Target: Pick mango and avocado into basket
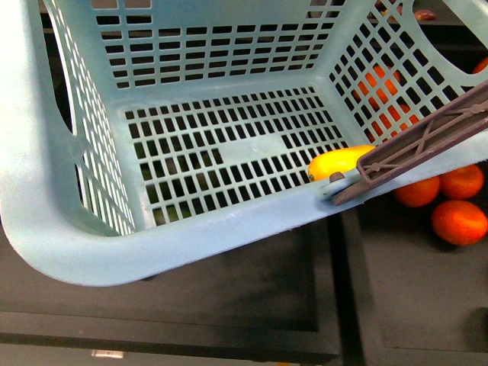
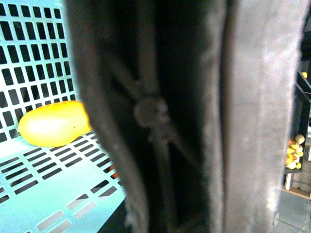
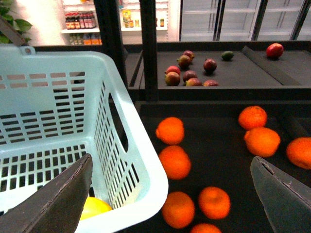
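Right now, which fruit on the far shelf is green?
The avocado: it is the only dark green one and lies alone, apart from the bunch of dark red mangoes.

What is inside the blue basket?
One yellow mango lies on the slotted floor of the basket, in a corner. Its rim and brown handle cover part of it in the front view. Nothing else shows inside.

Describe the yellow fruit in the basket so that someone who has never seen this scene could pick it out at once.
Find the light teal slotted basket that fills the front view. On its floor, in the near corner by the brown handle, lies the mango. It is smooth, oblong and all yellow, the only fruit seen inside; the round oranges lie outside.
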You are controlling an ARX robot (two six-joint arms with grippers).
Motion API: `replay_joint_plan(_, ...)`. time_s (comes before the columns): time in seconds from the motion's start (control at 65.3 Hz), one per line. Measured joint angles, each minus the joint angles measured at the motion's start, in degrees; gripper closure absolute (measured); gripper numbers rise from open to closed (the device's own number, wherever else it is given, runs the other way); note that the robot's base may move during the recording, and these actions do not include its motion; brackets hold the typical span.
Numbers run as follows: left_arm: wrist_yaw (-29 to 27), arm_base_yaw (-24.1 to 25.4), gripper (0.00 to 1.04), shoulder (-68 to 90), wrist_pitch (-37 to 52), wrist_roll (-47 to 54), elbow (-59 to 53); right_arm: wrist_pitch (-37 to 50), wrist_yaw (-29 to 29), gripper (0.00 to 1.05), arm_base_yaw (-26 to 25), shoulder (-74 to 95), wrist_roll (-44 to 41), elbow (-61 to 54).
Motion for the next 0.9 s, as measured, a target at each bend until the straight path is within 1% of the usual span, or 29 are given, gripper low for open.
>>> replay_joint_plan(0.904,-0.2,0.0,0.91,0.0,0.0,0.0,0.0,0.0,0.0,0.09,0.1,0.0,0.0,-0.1)
